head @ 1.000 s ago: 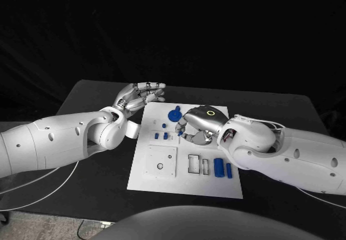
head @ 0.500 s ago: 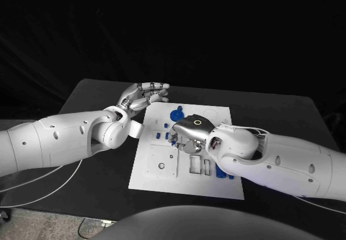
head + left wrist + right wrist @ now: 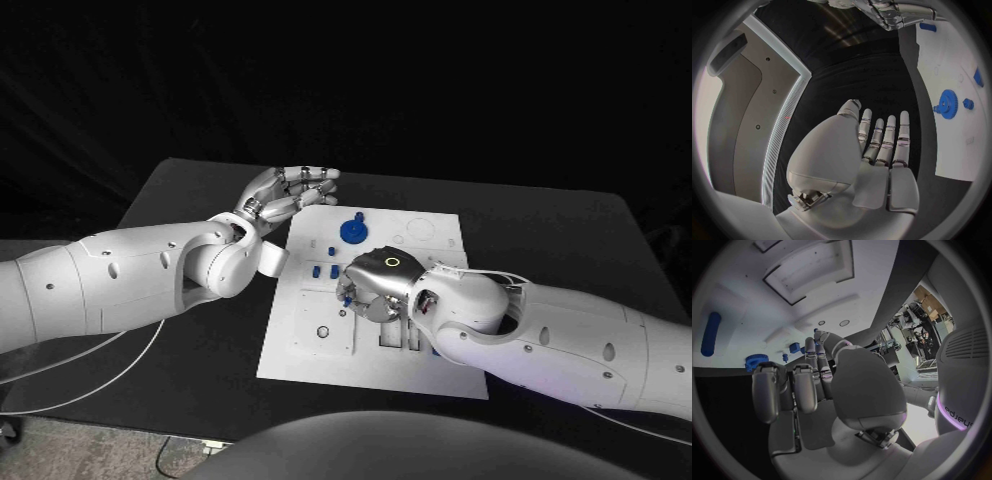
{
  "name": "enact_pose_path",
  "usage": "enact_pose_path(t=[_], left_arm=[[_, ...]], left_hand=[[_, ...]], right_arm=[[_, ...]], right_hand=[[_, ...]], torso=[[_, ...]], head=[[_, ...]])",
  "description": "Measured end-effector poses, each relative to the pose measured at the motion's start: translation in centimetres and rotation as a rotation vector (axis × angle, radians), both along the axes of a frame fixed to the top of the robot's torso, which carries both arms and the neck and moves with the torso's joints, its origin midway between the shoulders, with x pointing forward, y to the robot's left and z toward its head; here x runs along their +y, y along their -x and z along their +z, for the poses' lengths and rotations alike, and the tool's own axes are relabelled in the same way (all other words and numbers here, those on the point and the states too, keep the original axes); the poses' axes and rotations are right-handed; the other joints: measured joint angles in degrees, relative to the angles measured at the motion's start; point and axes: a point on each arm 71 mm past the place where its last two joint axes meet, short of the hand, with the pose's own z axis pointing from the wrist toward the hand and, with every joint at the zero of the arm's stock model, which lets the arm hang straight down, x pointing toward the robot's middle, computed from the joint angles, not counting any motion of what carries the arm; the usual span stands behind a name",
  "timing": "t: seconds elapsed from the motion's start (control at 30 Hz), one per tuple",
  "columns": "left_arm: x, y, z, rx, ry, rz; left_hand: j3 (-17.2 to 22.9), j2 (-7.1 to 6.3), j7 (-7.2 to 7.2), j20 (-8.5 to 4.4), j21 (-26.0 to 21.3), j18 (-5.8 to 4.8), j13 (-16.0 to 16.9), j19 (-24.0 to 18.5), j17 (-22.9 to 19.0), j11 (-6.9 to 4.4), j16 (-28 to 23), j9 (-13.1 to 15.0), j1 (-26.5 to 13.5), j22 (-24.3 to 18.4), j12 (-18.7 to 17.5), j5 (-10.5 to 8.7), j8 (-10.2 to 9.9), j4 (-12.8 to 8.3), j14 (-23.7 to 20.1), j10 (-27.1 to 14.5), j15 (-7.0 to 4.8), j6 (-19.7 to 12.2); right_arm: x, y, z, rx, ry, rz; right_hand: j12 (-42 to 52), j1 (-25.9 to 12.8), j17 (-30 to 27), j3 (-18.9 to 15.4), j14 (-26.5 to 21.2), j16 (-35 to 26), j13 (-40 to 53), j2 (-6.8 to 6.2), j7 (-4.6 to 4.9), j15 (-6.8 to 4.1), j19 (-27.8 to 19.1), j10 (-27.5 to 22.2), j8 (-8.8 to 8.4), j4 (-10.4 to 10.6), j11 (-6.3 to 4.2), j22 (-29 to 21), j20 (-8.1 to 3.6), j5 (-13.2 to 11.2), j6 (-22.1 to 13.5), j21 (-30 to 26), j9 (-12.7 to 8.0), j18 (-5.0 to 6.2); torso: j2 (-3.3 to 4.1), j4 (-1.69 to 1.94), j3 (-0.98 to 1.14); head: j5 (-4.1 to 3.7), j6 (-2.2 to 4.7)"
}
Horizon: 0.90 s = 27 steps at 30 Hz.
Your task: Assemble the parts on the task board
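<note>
right hand over the board's middle

the right hand (image 3: 378,287) hangs low over the board (image 3: 433,375), fingers curled; whether it grips a part i cannot tell. the left hand (image 3: 289,187) waits released by the far left corner, probably to stay clear. the gear (image 3: 352,230) sits far on the board

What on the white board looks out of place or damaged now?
Nothing stands out. The task board lies flat and whole, the blue gear sits on it, and the right hand hovers over its middle.
</note>
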Motion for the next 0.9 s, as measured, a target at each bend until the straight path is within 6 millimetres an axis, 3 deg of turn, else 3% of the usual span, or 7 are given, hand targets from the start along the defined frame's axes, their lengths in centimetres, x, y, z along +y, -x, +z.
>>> enact_pose_path(t=[0.9], left_arm=[[0.09,0.08,-0.21,0.01,-0.004,-0.003]], left_hand=[[0.0,0.0,0.0,0.0,0.0,0.0,-0.1,0.0,-0.1,0.21,0.0,-0.1,0.0,0.0,0.2,0.0,0.0,0.0,0.0,-0.2,0.0,0.0]], right_arm=[[0.61,0.59,-0.81,0.021,-0.004,0.008]], right_hand=[[0.0,0.0,0.0,0.0,0.0,-0.2,-0.1,0.0,-0.01,0.0,0.0,0.2,-0.46,0.0,0.16,0.0,0.0,0.0,-0.2,-0.2,0.1,0.0]], torso=[[-0.02,0.01,-0.02]], head=[[0.2,0.0]])
